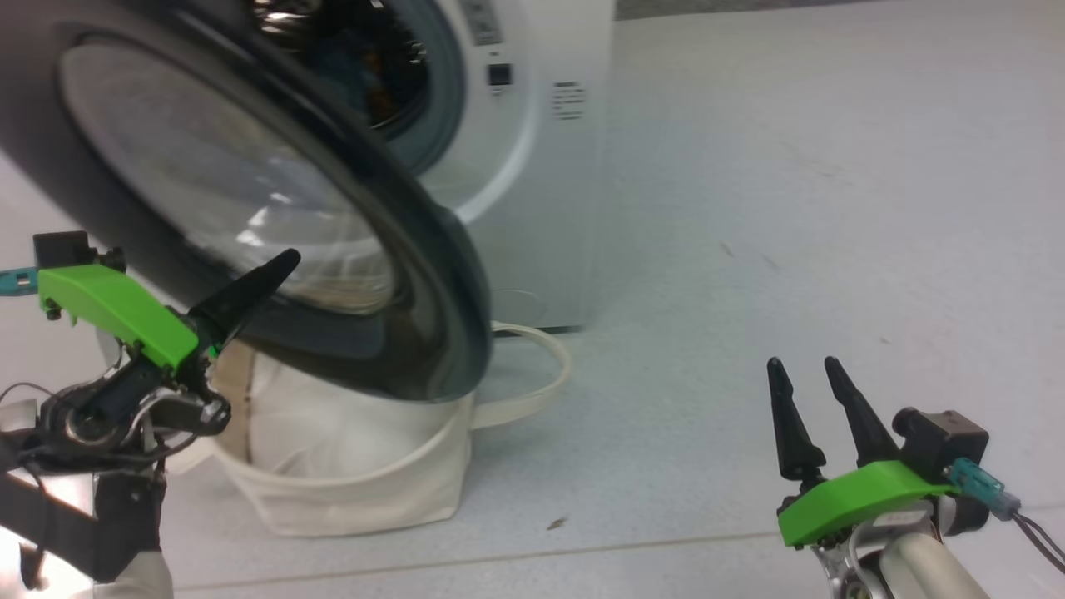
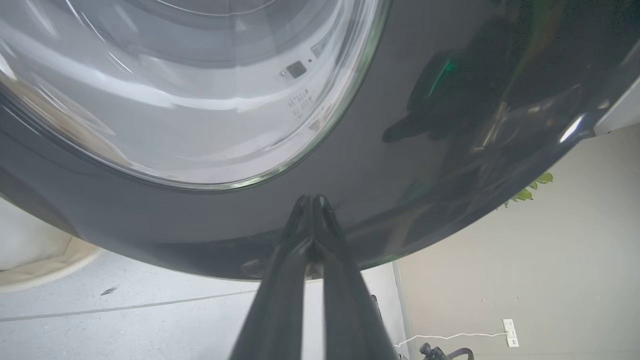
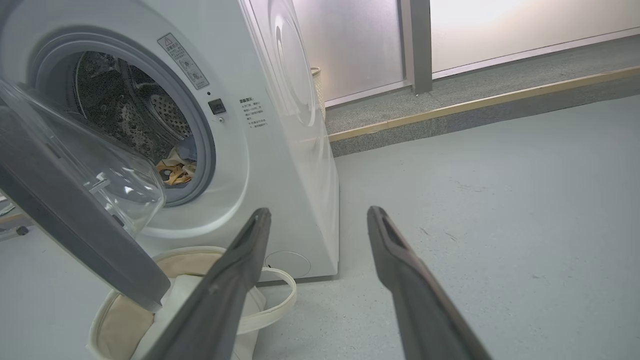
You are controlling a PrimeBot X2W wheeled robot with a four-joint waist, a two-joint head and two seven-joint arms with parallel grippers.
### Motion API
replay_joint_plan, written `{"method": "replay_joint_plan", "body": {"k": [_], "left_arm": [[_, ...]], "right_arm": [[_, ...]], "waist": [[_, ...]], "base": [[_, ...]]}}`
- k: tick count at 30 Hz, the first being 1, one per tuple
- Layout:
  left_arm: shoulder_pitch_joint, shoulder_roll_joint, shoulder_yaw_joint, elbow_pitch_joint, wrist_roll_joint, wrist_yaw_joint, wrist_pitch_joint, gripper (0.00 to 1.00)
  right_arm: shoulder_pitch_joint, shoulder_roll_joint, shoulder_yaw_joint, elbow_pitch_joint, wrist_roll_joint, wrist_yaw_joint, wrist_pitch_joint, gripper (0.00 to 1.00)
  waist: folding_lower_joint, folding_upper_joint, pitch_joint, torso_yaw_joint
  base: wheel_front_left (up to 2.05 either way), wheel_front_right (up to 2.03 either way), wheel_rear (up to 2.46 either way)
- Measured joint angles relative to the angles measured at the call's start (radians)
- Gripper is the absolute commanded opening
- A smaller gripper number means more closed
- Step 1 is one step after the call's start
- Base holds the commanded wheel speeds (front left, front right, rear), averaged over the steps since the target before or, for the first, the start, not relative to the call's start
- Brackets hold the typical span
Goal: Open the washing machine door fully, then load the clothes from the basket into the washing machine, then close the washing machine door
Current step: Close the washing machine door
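Left gripper [image 2: 312, 200], shut and empty, should push the door [image 1: 441, 291] rim squarely home; right gripper [image 1: 803, 363] hangs open, empty.

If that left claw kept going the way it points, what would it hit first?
The left gripper, shut, points at the washing machine door, at its black rim beside the glass window. Its tips look at or almost on it; contact is unclear.
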Motion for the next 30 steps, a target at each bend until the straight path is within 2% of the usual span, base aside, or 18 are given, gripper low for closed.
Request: {"method": "replay_joint_plan", "body": {"k": [1,2,5,7,10,13,17,22,26,30], "left_arm": [[0.002,-0.002,-0.001,0.0,0.0,-0.001,0.0,0.86],[0.004,-0.003,-0.003,0.0,0.0,-0.006,0.0,1.0],[0.011,-0.004,-0.004,-0.002,0.003,-0.03,-0.02,1.0],[0.022,0.001,-0.011,-0.011,0.036,-0.064,-0.058,1.0],[0.048,0.008,-0.035,-0.018,0.089,-0.11,-0.133,1.0],[0.088,0.034,-0.098,-0.049,0.183,-0.134,-0.238,1.0],[0.159,0.121,-0.232,-0.091,0.357,-0.141,-0.473,1.0],[0.242,0.197,-0.354,-0.053,0.452,-0.141,-0.765,1.0],[0.273,0.229,-0.399,0.04,0.534,-0.142,-0.956,1.0],[0.274,0.238,-0.442,0.142,0.611,-0.142,-1.079,1.0]], "right_arm": [[-0.001,0.0,0.001,0.001,0.0,0.0,0.0,1.0],[-0.003,0.0,0.003,0.002,0.0,0.0,0.0,1.0],[-0.012,-0.001,0.005,0.007,0.0,0.0,0.0,1.0],[-0.016,-0.003,0.006,0.007,0.0,0.0,0.0,1.0],[-0.016,-0.006,0.006,0.011,0.0,0.0,0.0,1.0],[-0.016,-0.007,0.004,0.013,0.0,0.0,0.0,1.0],[-0.015,-0.007,0.003,0.016,0.008,0.0,0.0,1.0],[-0.013,-0.008,0.005,0.018,0.011,0.0,0.0,1.0],[-0.01,-0.011,0.004,0.018,0.012,0.0,0.0,1.0],[-0.009,-0.017,0.005,0.019,0.017,0.0,0.0,1.0]], "waist": [[0.0,0.0,-0.001,0.015],[0.0,0.0,-0.002,0.031],[0.0,0.0,-0.005,0.078],[0.0,0.0,-0.008,0.108],[0.0,0.0,-0.012,0.153],[0.0,0.0,-0.019,0.195],[-0.0001,0.0,-0.032,0.244],[-0.0002,0.0,-0.053,0.286],[-0.0002,0.0,-0.067,0.306],[-0.0002,0.0,-0.072,0.318]], "base": [[0.0,0.0,0.0],[0.0,0.0,0.0],[0.0,0.0,0.0],[0.0,0.0,0.0],[0.0,0.0,0.0],[0.0,0.0,0.0],[0.0,0.0,0.0],[0.0,0.0,0.0],[0.0,0.0,0.0],[0.0,0.0,0.0]]}}
